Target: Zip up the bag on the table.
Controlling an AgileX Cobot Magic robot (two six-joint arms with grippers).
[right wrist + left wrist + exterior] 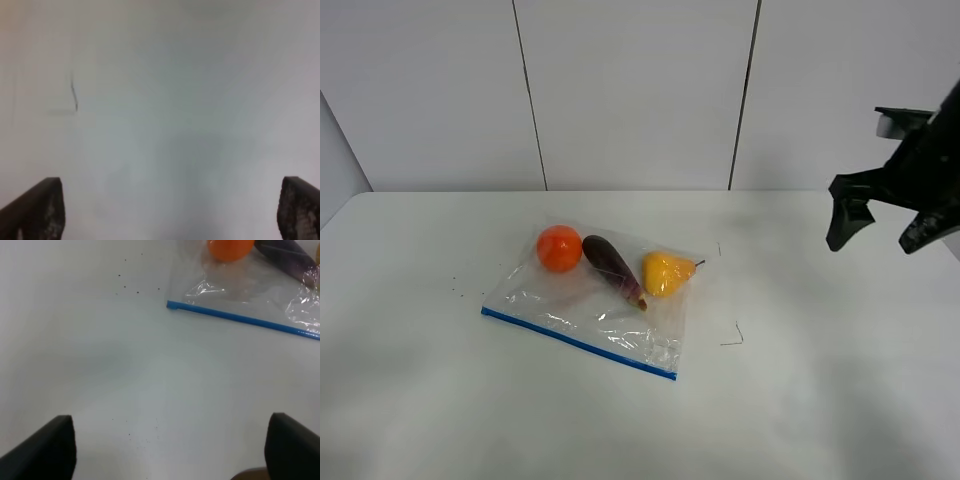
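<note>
A clear, crinkly plastic zip bag (590,305) lies flat near the middle of the large white flat table (820,400), its blue zipper strip (578,343) along the edge nearest the camera; a round orange toy fruit (559,248), a dark purple toy aubergine (612,270) and a yellow toy pear (666,272) sit inside, toward the far edge. The right gripper (883,232) hangs above the table well to the right of the bag, jaws spread and empty. The left gripper (170,450) shows only in its wrist view, its two dark fingers wide apart over bare table, near the strip's corner, nothing between them. Judging from this, the work at the bag is over and the right gripper is withdrawing. To do such work well, one gripper should probably pin a corner of the strip while the other pinches and runs along it, keeping low so the film does not bunch or slide.
</note>
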